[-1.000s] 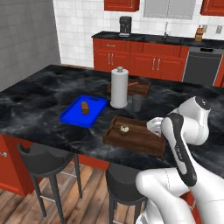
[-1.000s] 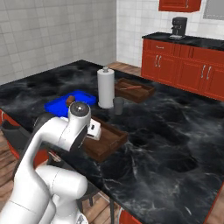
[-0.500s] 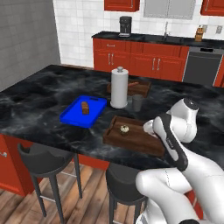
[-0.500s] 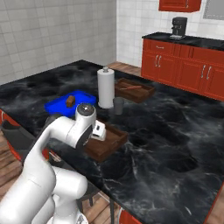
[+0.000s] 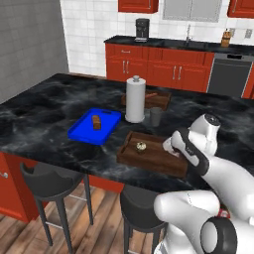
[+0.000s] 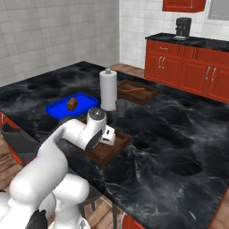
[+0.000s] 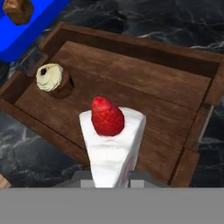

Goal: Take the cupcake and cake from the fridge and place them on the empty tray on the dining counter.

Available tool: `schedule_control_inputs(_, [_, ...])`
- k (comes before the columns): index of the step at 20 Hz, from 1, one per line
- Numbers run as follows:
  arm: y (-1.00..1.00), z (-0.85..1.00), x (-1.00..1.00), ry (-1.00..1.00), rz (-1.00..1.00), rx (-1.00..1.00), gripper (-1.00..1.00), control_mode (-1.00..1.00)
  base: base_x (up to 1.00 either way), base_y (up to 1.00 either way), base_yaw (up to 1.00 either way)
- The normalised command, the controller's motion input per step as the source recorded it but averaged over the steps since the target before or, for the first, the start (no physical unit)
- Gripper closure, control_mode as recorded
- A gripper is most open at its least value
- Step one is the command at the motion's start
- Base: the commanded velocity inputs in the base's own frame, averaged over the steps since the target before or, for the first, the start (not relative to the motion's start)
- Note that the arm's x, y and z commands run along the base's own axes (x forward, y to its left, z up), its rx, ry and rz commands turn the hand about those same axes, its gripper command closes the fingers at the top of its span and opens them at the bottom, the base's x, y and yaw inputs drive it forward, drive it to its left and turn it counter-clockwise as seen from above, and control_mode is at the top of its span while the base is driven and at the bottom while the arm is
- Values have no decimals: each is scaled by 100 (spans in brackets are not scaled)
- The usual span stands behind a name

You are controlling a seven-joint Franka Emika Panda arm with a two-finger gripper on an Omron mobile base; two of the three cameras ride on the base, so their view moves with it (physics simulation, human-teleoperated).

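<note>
Broadly, the dining counter (image 5: 44,114) spreads black and veined under everything, carrying the wooden tray (image 7: 144,70) near its stool-side edge so the arm can reach it from the base. Beside it lies a blue tray (image 5: 82,130) with a brown block, which is not the target. On the wooden tray's floor the cupcake (image 7: 51,79) already sits toward one end, leaving room. Above that free space the gripper (image 7: 111,178) hangs, clamped narrowly on the cake (image 7: 111,140), strawberry upward, apparently so the slice lands upright beside the cupcake.
</note>
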Motion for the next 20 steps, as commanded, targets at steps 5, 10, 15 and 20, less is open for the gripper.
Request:
schedule_control_inputs(5, [-14, -35, 36, 8, 0, 0, 100, -100, 0, 0, 0])
schedule_control_inputs(10, [-1, -29, 39, 8, 0, 0, 100, -100, 0, 0, 0])
schedule_control_inputs(15, [0, -26, 37, 6, 0, 0, 100, -100, 0, 0, 0])
schedule_control_inputs(20, [0, -24, 30, 2, 0, 0, 100, -100, 0, 0, 0])
